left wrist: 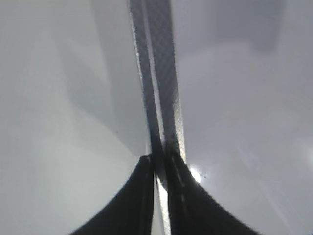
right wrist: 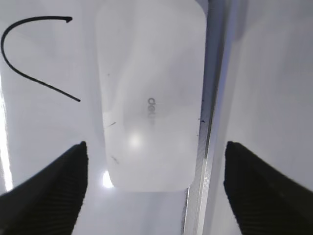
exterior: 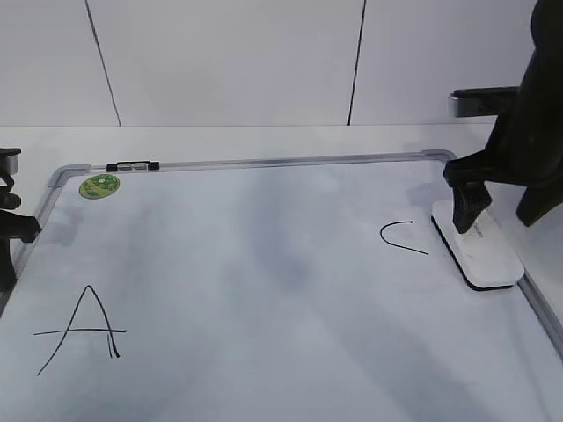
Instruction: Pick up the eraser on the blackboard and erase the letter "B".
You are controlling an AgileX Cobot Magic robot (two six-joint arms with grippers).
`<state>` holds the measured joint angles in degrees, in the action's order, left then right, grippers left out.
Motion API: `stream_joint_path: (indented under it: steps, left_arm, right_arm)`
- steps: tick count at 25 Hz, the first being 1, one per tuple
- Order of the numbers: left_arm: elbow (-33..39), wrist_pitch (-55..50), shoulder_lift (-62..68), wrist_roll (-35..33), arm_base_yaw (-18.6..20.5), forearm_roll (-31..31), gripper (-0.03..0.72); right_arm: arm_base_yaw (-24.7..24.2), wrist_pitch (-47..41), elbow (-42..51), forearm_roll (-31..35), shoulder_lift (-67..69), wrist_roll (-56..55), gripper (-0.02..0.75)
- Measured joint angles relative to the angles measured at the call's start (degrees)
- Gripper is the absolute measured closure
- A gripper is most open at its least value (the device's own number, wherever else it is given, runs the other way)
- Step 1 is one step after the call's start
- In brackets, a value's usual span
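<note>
We are counting one blackboard [exterior: 264,290], a white board in a grey metal frame, lying flat on the table [exterior: 264,141]. On it we are seeing two hand-drawn letters: one "A" [exterior: 81,330] near the front left and one "C" [exterior: 402,236] towards the right, opening to the right. No "B" is showing in any view; the middle of the board is only faintly smudged. One green round sticker [exterior: 99,185] is sitting at the far left corner, and one small black-and-clear marker [exterior: 132,165] is resting on the far frame edge just beside it.

One eraser [exterior: 477,251] is lying flat on the board against the right frame, just beside the "C".

The right gripper [right wrist: 156,191] is hanging directly above the eraser with its fingers spread wide, one on each side and clear of it; nothing is being pinched. The left gripper [left wrist: 159,196] is sitting over the left frame rail, fingers pressed close together with only a thin slit between them, holding nothing.
</note>
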<state>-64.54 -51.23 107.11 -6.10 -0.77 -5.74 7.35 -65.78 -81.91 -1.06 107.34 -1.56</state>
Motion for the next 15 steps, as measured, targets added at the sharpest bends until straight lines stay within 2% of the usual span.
stream_joint_path:
  steps: [2,8,15]
  left_arm:
    - [0.0,0.0,0.0,0.0,0.0,0.0,0.65]
    - [0.0,0.0,0.0,-0.02,0.0,0.0,0.65]
    - [0.0,0.17,0.0,-1.16,0.0,0.0,0.601]
  right_arm:
    - [0.0,-2.83,-2.54,0.0,0.0,-0.04,0.096]
    - [0.0,-3.86,-5.14,0.21,0.0,-0.04,0.153]
    - [0.0,-4.08,-5.14,1.06,-5.03,-0.04,0.162]
